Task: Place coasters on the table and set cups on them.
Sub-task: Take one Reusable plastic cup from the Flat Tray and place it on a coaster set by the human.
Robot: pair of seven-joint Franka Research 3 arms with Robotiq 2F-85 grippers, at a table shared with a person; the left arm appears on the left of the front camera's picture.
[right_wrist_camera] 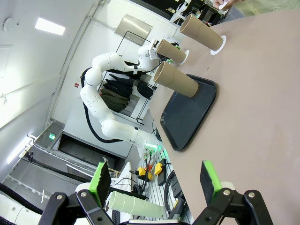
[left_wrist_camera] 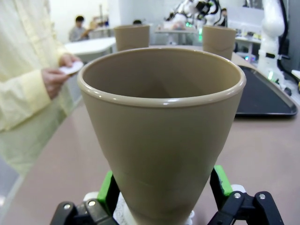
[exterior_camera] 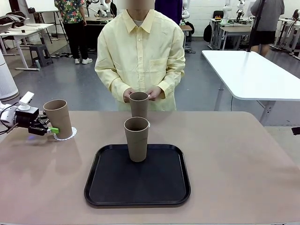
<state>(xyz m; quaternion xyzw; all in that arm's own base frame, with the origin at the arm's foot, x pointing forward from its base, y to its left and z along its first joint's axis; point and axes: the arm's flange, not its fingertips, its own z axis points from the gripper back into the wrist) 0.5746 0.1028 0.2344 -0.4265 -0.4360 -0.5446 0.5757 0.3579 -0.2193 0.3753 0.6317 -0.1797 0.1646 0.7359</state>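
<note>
The cup (left_wrist_camera: 161, 117) is being straddled at its base by the left gripper (left_wrist_camera: 164, 183), jaws released, with a slight gap at one pad. It is being borne upright by a coaster (exterior_camera: 70, 135) at the table's (exterior_camera: 234, 164) left side. A second cup (exterior_camera: 136, 138) is being carried by the tray (exterior_camera: 108, 187). Beyond it, a third cup (exterior_camera: 138, 104) is being borne by the far coaster (right_wrist_camera: 220, 44). A third coaster (left_wrist_camera: 71, 69) is being held in the person's hand (left_wrist_camera: 54, 79). The right gripper (right_wrist_camera: 154, 177) is being held spread with nothing between its jaws.

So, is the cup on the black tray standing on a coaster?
No, that cup stands straight on the bare black tray, with nothing under it.
</note>
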